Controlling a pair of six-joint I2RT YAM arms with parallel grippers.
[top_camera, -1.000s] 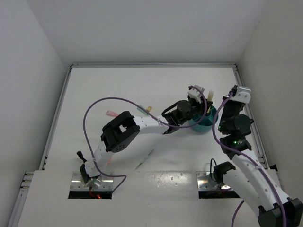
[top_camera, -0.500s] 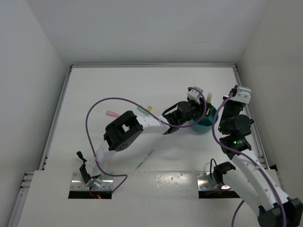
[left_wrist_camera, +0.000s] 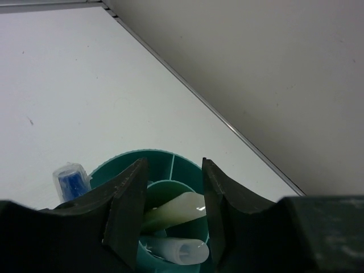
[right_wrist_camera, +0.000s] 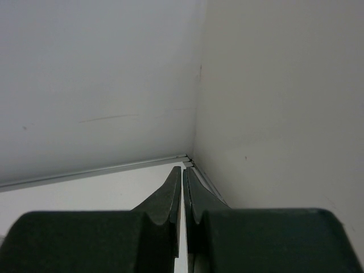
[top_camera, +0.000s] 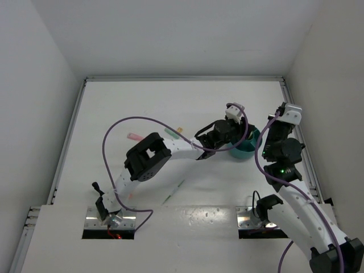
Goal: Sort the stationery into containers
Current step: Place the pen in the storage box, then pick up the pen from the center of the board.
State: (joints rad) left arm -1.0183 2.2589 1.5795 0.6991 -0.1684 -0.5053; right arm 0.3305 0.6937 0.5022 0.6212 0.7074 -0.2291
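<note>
Stationery is partly sorted as things lie: the teal cup (top_camera: pixel 246 151) sits at the right side of the table (top_camera: pixel 142 102), just left of the right arm, and the left arm reaches all the way across to it. From the left wrist camera the left gripper (left_wrist_camera: pixel 173 165) hangs right over the cup with its jaws spread apart and nothing between them, so it's open and empty. Looking down between the fingers you can see the cup's round inner compartment with a pale yellow marker (left_wrist_camera: pixel 176 206) leaning in it, and a pale bluish marker (left_wrist_camera: pixel 179 250) lying just nearer the camera; can't tell exactly which compartment that one is in. A blue-clear pen (left_wrist_camera: pixel 71 182) stands in the outer ring on the left side of the cup. Right gripper (right_wrist_camera: pixel 182 170) is held up off the table, aimed at the far right corner where the walls meet, jaws pressed together with nothing in them. Out on the table, well left of the cup, are a pink marker (top_camera: pixel 135 137), a green marker (top_camera: pixel 170 132) and a tiny yellow eraser (top_camera: pixel 180 130) just beside it. A thin green pen (top_camera: pixel 173 192) lies nearer the arm bases, about mid table.
</note>
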